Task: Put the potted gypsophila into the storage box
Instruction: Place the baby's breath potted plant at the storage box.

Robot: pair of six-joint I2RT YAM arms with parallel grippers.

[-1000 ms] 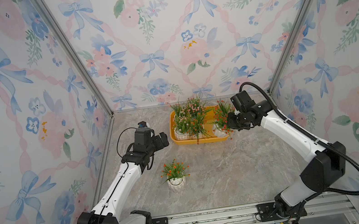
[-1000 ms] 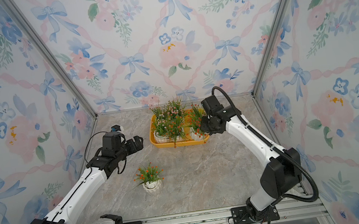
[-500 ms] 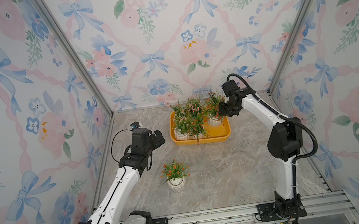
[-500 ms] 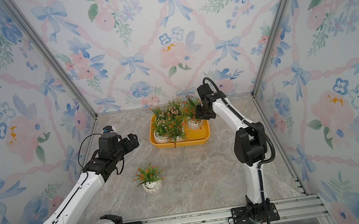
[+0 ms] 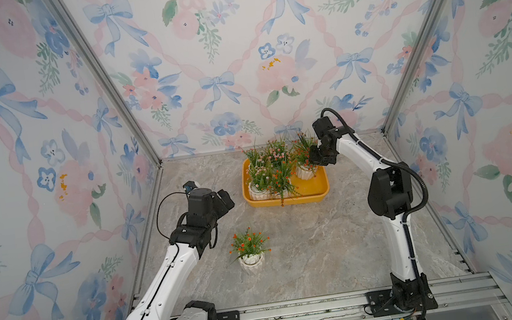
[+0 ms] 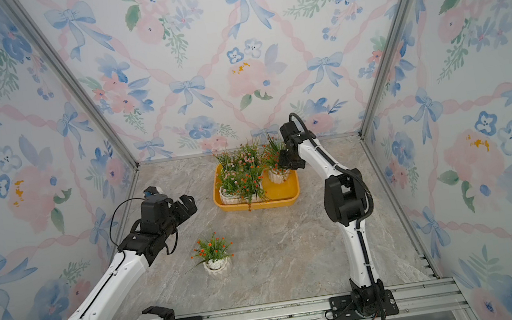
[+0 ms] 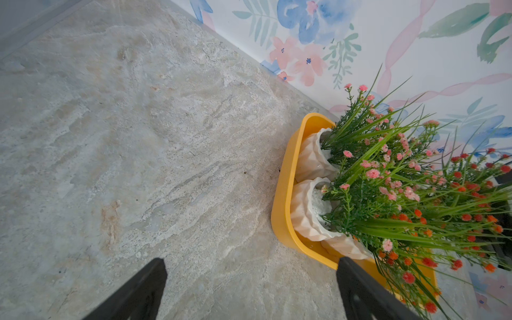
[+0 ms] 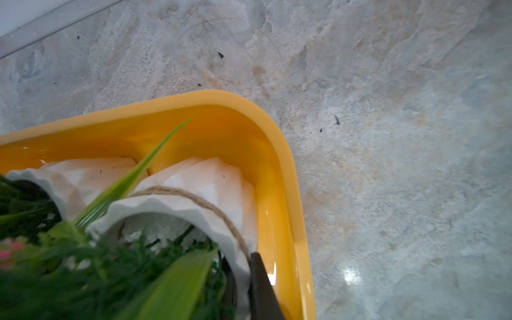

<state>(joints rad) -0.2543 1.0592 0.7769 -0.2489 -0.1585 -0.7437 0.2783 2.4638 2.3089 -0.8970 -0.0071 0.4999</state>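
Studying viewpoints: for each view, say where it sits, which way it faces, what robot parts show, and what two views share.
Top views: high at the robot's rear, facing forward and down; left arm and right arm show.
Left wrist: on left arm, facing across the table to the box; open left pincer tips.
Right wrist: on right arm, facing down into a box corner; right pincer shut on a pot.
Shared: both wrists see the box.

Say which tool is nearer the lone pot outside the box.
Left: the left tool hangs open beyond the lone pot; right tool is farther, shut on another pot in the storage box.
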